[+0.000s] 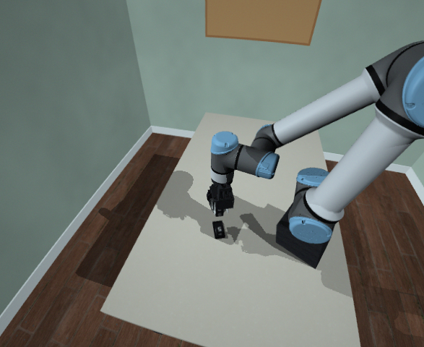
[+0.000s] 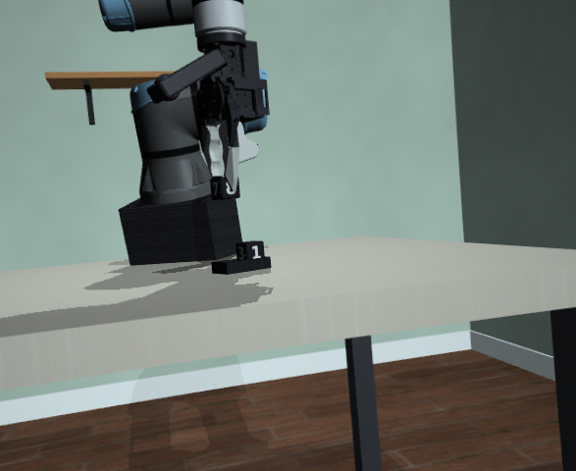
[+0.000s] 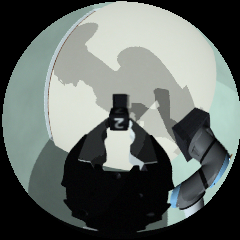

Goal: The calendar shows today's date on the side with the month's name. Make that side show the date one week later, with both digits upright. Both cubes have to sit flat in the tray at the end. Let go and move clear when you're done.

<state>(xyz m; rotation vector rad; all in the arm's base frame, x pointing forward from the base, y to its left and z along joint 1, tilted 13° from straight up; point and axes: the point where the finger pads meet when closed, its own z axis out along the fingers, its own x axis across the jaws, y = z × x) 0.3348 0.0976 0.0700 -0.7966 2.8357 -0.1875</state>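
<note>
My gripper [image 1: 219,211] [image 2: 225,183] [image 3: 119,118] is shut on a black number cube [image 2: 218,187] [image 3: 119,121], held level in the air above the tray. In the exterior view its left face shows 7; the digit on its right face is partly hidden by a finger. The wrist view shows a 2 on it. The black tray [image 1: 217,223] [image 2: 223,267] [image 3: 120,98] lies on the table. The other cube [image 1: 219,230] [image 2: 255,251] sits in its right end in the exterior view, showing 1 and 3. The left end is vacant there. No month's name is readable.
The table [image 1: 219,295] [image 2: 404,268] carries the tray and the arm's dark base block [image 1: 300,244] [image 2: 176,233] [image 3: 192,125], which stands to the right of the tray in the top view. A brown wall shelf [image 1: 262,20] [image 2: 110,79] hangs behind.
</note>
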